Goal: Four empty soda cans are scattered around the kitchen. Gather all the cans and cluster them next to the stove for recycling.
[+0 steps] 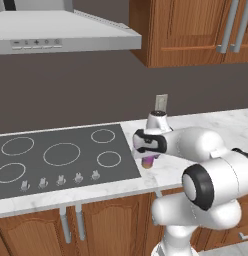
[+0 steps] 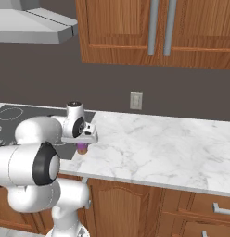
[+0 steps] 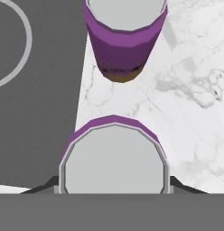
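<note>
Item: soda can (image 3: 114,164), purple body, pale silvery top. It is standing upright, long axis vertical, top facing straight up toward the hand camera. It is sitting between the two dark fingertips (image 3: 44,186), one showing at each side of its rim, with the gripper (image 1: 149,161) clamped on it from above. In the left base view only its lower purple part is showing under the hand, over the marble counter (image 2: 172,148) just right of the stove (image 1: 61,155); whether its base is touching the marble cannot be told.

Item: second soda can (image 3: 124,38), same colours. It is also standing upright on the counter, top up, just beyond the held one and apart from it, close beside the stove's right edge.

Item: stove, flat dark grey cooktop with white burner rings and a near row of small silver knobs, lying left of both cans.

Item: wall outlet (image 2: 136,100), sitting on the dark wall behind the counter.
</note>
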Available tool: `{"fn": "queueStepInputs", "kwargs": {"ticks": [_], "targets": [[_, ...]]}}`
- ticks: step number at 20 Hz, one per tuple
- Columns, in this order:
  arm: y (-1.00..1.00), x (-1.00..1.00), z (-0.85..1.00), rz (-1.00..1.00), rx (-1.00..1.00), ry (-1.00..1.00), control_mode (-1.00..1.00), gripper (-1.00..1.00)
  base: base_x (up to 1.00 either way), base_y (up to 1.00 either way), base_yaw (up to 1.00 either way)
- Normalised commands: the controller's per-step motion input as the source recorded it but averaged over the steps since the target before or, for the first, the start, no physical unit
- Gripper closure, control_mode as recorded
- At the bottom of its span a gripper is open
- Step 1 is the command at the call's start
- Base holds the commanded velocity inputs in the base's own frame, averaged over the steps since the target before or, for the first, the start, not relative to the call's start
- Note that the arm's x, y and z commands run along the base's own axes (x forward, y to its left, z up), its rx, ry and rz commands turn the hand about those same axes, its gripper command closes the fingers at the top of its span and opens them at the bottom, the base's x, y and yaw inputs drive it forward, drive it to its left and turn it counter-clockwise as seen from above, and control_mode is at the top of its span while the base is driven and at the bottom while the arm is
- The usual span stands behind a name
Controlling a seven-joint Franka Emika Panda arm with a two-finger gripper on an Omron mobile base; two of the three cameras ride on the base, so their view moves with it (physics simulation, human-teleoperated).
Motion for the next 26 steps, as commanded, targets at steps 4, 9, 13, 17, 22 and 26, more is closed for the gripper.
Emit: {"fn": "queueStepInputs", "kwargs": {"ticks": [4,9,13,17,22,26], "targets": [[0.02,0.15,-0.16,0.00,0.00,-0.03,-1.00,1.00,0.00,0.00,0.00],[0.00,0.07,-0.13,0.00,0.00,0.00,-1.00,1.00,0.00,0.00,0.00],[0.00,0.00,-0.18,0.00,0.00,0.00,-1.00,1.00,0.00,0.00,0.00],[0.00,0.00,-0.13,0.00,0.00,0.00,-1.00,1.00,0.00,0.00,0.00],[0.00,0.00,-0.04,0.00,0.00,0.00,-1.00,-1.00,0.00,0.00,0.00],[0.00,0.00,-0.01,0.00,0.00,0.00,-1.00,-1.00,0.00,0.00,0.00]]}}
